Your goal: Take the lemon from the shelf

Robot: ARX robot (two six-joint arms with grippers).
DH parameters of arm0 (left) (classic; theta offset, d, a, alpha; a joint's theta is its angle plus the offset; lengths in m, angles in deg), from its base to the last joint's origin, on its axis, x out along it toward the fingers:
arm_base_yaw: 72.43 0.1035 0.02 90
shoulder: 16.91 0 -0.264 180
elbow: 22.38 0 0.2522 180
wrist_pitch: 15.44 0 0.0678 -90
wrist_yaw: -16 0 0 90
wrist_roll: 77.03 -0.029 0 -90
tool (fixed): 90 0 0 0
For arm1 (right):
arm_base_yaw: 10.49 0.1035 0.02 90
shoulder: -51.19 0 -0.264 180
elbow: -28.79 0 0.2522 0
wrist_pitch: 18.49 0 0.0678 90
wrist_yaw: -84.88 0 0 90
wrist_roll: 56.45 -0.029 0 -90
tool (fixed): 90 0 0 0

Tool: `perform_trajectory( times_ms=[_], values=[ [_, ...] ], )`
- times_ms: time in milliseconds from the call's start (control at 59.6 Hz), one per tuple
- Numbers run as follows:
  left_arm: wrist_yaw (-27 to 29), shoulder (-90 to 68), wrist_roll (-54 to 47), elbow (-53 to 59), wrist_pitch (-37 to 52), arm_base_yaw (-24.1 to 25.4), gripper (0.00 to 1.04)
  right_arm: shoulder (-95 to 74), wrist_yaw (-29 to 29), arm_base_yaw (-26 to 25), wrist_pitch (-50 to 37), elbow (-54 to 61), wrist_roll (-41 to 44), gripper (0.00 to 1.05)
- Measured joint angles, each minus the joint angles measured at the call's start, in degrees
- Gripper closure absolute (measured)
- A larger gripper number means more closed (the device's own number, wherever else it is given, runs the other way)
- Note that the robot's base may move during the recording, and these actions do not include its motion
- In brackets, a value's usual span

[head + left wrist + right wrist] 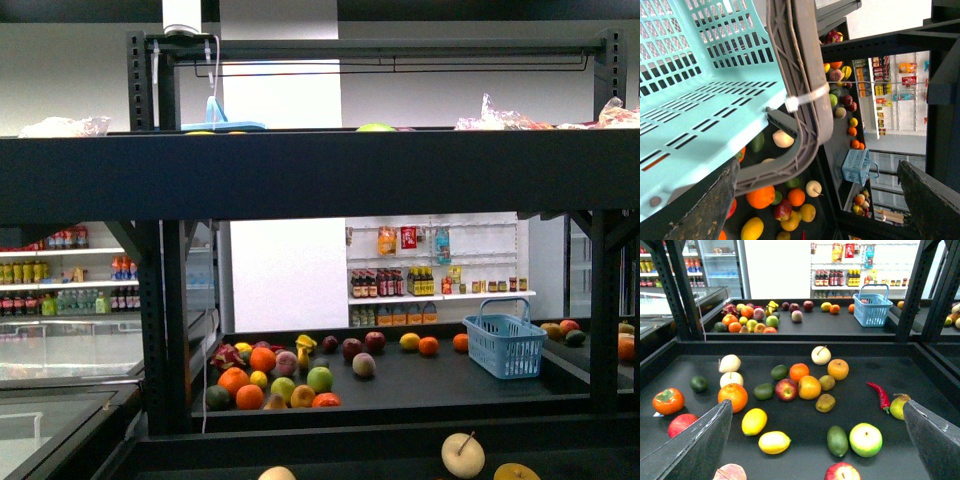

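Observation:
The lemon (pixel 754 421), bright yellow, glossy and oval, lies on the black shelf board (pixel 920 375) beside an orange (pixel 733 397). A paler yellow pointed fruit (pixel 774 442) lies right next to it. My right gripper (pixel 816 410) is open and empty above the near part of this board, with the lemon close inside its left finger (pixel 695 445). The lemon also shows in the left wrist view (pixel 752 228). My left gripper (pixel 819 165) is open and empty, beside a teal basket (pixel 700 75) in a grey crate (pixel 805 125). Neither gripper shows in the front view, where the shelf (pixel 320 170) fills the frame.
Around the lemon lie apples, oranges, an avocado (pixel 837 440), a green apple (pixel 865 439), a red chilli (pixel 880 395) and a persimmon (pixel 668 401). A blue basket (pixel 872 309) and more fruit sit on the rack behind. Black uprights (pixel 910 290) flank the board.

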Motion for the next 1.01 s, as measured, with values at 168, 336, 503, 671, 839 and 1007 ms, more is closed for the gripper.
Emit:
perform_trajectory(
  times_ms=[168, 336, 503, 671, 839, 1007],
  values=[
    [-0.48, -6.75, 0.04, -4.57, 1.05, 0.46, 0.08, 0.0, 0.0, 0.0, 0.0, 0.0, 0.0, 0.02],
    [-1.03, -12.31, 1.29, -8.96, 4.42, 0.09, 0.08, 0.0, 0.0, 0.0, 0.0, 0.0, 0.02, 0.02],
    [-0.94, -16.39, 4.11, -12.37, 8.87, -1.29, 0.08, 0.0, 0.0, 0.0, 0.0, 0.0, 0.0, 0.02],
    [-0.15, -17.73, 4.76, -13.97, 9.4, -2.36, 0.08, 0.0, 0.0, 0.0, 0.0, 0.0, 0.0, 0.02],
    [0.24, -17.9, 4.52, -14.12, 8.79, -2.54, 0.21, 0.0, 0.0, 0.0, 0.0, 0.0, 0.0, 0.02],
    [0.9, -17.9, 3.37, -14.14, 7.02, -2.1, 0.52, 0.0, 0.0, 0.0, 0.0, 0.0, 0.0, 0.02]
  ],
)
